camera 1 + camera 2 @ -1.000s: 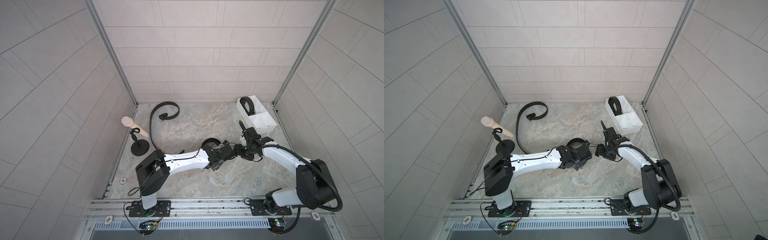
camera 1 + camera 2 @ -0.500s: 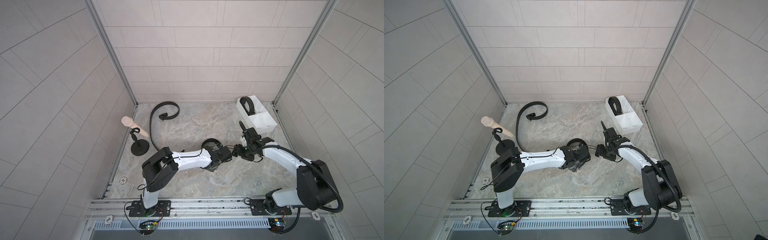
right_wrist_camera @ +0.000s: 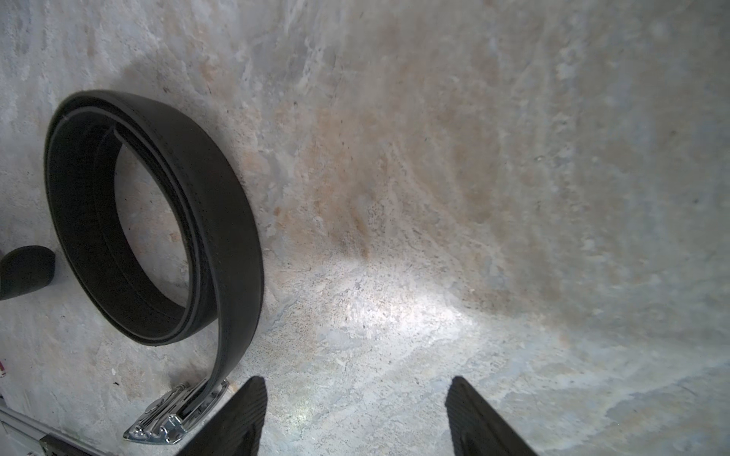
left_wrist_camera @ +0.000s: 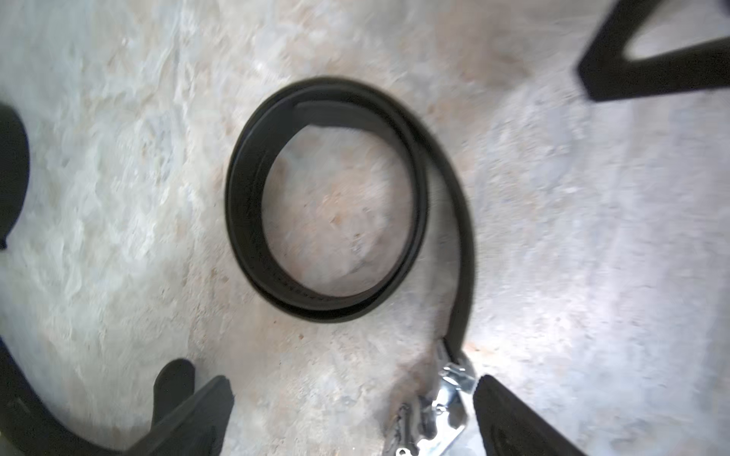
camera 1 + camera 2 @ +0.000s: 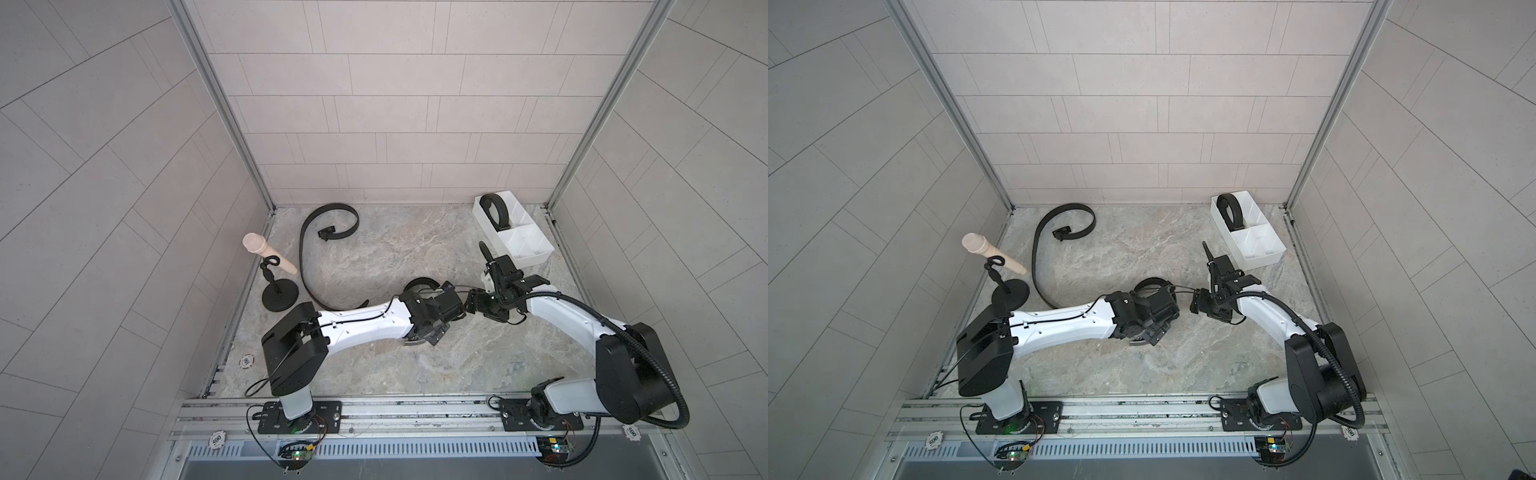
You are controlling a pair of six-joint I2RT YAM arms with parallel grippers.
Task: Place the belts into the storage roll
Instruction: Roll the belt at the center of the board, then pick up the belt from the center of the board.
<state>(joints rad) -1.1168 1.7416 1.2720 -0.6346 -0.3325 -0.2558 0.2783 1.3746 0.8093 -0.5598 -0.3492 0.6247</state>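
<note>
- The white storage tray [image 5: 537, 258] is being used as the landmark; it is sitting at the far right corner of the marble table [image 5: 395, 249].
- One belt coil [image 5: 494, 212] is being stored on edge in the tray's far, largest compartment.
- A second coiled belt [image 4: 247, 205] is standing on edge on the table. It is well apart from the tray, to the tray's left and nearer the arm bases. Its tail is being led out to a silvery buckle [image 4: 438, 406] on the side facing the arm bases.
- The left gripper [image 4: 353, 383] is being held at this belt with its fingers spread wide. Nothing is being pinched. The buckle is lying between the fingers, just beside one of them.
- The right gripper [image 3: 355, 381] is being held on the tray side of the same coil. Its fingers are likewise spread, with table surface between them. The buckle is just outside one finger; contact cannot be told.
- The third belt [image 5: 302, 257], uncoiled, is lying in a long loose curve far across the table from the tray, on the tray's left.
- Farther still from the tray, a beige microphone [image 5: 266, 251] is being held tilted in a black round-based stand [image 5: 279, 294].
</note>
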